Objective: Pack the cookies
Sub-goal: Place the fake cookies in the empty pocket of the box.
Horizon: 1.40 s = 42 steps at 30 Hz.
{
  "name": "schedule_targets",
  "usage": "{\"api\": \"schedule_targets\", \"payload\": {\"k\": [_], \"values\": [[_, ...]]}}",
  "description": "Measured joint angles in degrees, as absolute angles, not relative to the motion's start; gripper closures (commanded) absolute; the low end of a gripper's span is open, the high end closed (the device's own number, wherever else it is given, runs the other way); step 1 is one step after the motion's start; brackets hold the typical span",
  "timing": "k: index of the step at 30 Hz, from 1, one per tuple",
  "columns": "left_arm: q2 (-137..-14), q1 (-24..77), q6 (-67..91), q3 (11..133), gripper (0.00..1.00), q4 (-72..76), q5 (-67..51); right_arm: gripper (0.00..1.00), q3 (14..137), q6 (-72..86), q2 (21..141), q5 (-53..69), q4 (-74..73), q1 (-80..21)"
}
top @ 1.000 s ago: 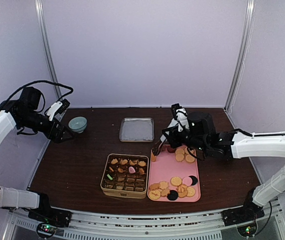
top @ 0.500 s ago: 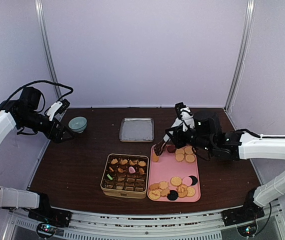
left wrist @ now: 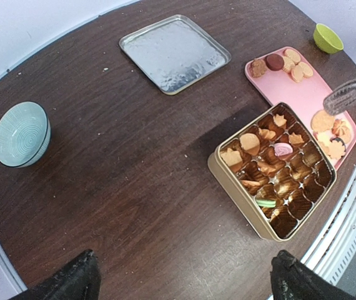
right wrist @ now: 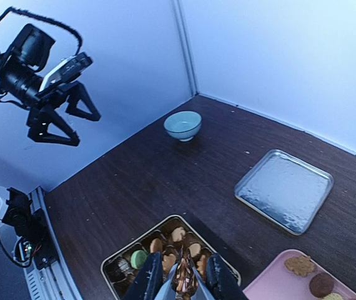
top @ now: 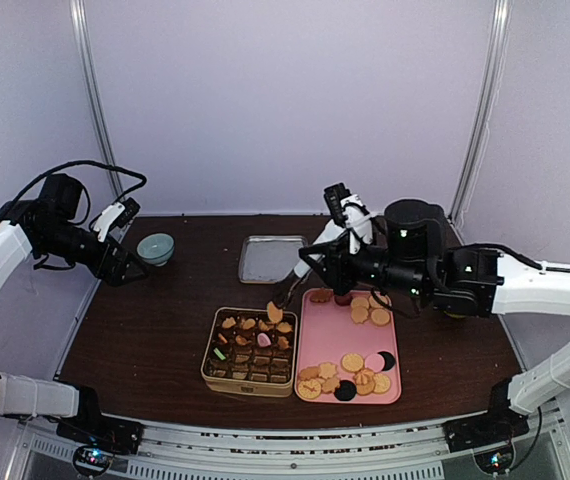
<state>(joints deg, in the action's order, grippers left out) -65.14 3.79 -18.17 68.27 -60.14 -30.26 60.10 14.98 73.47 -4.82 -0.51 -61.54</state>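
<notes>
Several cookies (top: 352,363) lie on a pink tray (top: 320,335); more sit in the cups of a gold tin (top: 208,372), also in the left wrist view (left wrist: 240,203). My right gripper (top: 317,262) is shut on metal tongs (top: 293,288), which pinch a tan cookie (top: 275,312) just above the tin's far right corner. From the right wrist, the gripper (right wrist: 183,281) and tongs hang over the tin (right wrist: 112,262). My left gripper (top: 130,250) hovers open and empty at the far left, beside a teal bowl (top: 155,247).
A square silver lid (top: 273,258) lies behind the tin. A small green bowl (left wrist: 328,37) stands to the right of the pink tray. White walls and metal posts close in the back and sides of the dark wooden table (top: 155,330).
My right arm has lifted the tongs with a cookie off the pink tray and swung left to above the tin. The left arm has not moved.
</notes>
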Motion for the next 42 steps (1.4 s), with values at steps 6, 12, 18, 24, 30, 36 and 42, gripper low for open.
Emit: {"api": "schedule_targets", "payload": {"k": [6, 12, 18, 24, 30, 36, 42], "values": [[-65.14, 3.79, -18.24, 68.27, 0.02, -60.16, -30.24, 1.00, 67.51, 13.80, 82.43, -3.84, -1.54, -67.44], [-65.14, 3.79, -18.57, 68.27, 0.02, -60.18, -30.24, 1.00, 70.91, 12.93, 88.44, -3.16, -2.79, -70.00], [-65.14, 3.79, -18.61, 68.25, 0.02, -60.20, -30.26, 1.00, 73.60, 11.70, 92.33, -3.25, -3.75, -70.89], [-65.14, 3.79, -18.96, 68.25, 0.02, -60.38, -30.24, 1.00, 75.64, 10.41, 94.65, -3.86, -4.40, -71.42], [-65.12, 3.79, -19.00, 67.94, 0.02, -60.64, -30.24, 0.99, 75.94, 9.19, 95.64, -5.43, -4.32, -72.38], [-65.04, 3.79, -19.00, 67.92, 0.02, -61.04, -30.24, 0.92, 76.51, 8.62, 96.05, -6.35, -4.58, -72.86], [-64.79, 3.79, -19.00, 67.92, 0.02, -61.19, -30.24, 0.96, 76.60, 6.72, 96.05, -7.55, -5.17, -72.88]]}}
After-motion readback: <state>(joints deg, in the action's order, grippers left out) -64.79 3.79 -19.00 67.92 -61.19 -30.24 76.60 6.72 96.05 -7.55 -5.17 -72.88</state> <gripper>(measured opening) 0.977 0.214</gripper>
